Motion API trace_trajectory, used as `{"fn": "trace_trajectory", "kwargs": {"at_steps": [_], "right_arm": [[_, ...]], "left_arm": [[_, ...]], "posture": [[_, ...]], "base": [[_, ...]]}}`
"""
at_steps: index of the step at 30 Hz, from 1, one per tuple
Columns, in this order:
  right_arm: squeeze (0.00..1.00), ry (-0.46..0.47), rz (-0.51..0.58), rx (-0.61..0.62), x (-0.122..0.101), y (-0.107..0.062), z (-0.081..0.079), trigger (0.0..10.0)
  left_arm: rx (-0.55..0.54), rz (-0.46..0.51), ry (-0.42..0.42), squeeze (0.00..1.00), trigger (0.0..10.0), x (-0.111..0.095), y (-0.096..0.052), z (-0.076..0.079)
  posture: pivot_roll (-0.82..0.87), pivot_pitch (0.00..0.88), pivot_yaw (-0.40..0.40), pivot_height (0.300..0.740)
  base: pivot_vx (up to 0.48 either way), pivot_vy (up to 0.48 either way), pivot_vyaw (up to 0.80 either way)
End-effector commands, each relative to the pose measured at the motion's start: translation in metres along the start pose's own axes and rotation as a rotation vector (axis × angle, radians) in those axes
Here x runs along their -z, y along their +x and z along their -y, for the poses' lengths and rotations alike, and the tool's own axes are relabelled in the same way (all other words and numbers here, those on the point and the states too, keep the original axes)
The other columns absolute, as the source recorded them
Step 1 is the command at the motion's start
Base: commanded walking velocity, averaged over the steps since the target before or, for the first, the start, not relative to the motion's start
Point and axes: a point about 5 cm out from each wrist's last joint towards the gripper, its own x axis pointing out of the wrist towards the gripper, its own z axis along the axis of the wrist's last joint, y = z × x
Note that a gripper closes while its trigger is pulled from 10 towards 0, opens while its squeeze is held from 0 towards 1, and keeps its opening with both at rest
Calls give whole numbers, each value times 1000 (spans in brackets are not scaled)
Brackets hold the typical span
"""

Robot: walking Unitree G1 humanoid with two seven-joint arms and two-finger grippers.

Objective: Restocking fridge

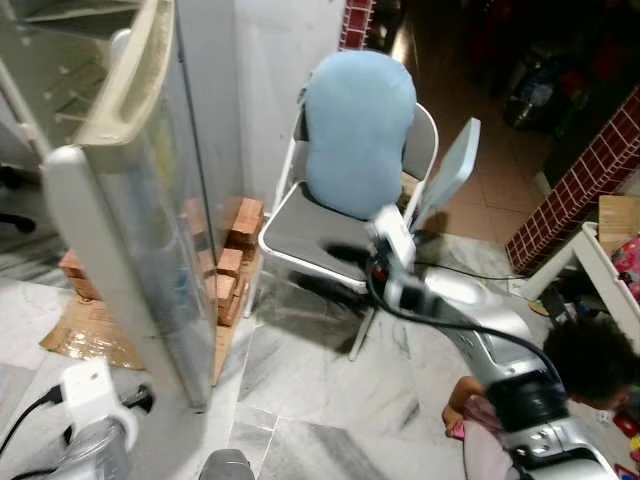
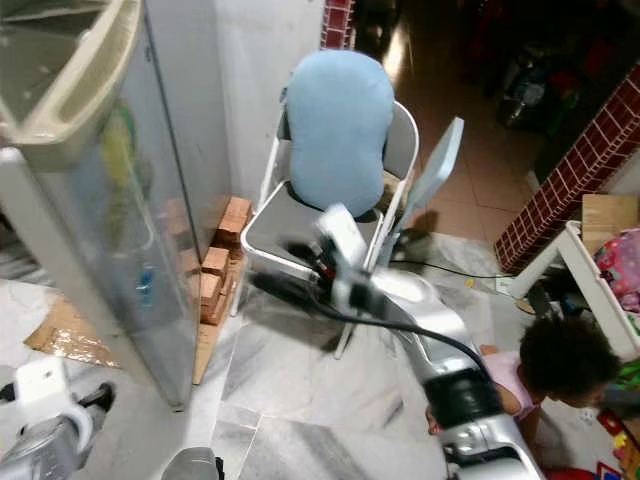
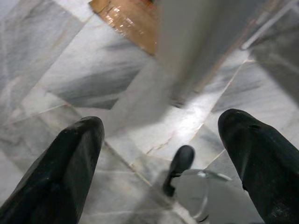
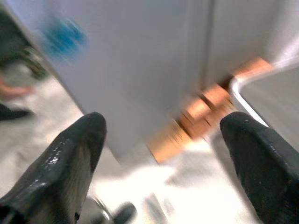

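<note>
home: fridge, folding chair, marble floor

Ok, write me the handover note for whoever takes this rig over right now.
Left gripper: open, empty, hanging low over the grey marble floor.
Right gripper: open, empty, raised and reaching toward the white fridge; view blurred.
The fridge's door stands open. A white folding chair with a blue cushion stands beside it, red bricks stacked between them. A person crouches near the right arm.
Done: nothing visibly stocked. Left: find the items, load them, mind the person.
</note>
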Motion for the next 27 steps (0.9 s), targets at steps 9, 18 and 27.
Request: {"fn": "trace_trajectory", "kwargs": {"at_steps": [9, 18, 27], "right_arm": [[0, 1, 152, 495, -8, -8, 36, 10000], [0, 46, 355, 706, -8, -32, 24, 10000], [0, 86, 376, 739, 4, -37, 9, 10000]], "left_arm": [[-37, 208, 167, 0, 10000, -18, -1, -15], [151, 563, 362, 0, 10000, -68, -20, 29], [279, 695, 421, 0, 10000, -72, -36, 53]], "posture": [[139, 0, -85, 740], [93, 0, -81, 740], [75, 0, -72, 740]], "base": [[0, 0, 0], [0, 358, 0], [0, 480, 0]]}}
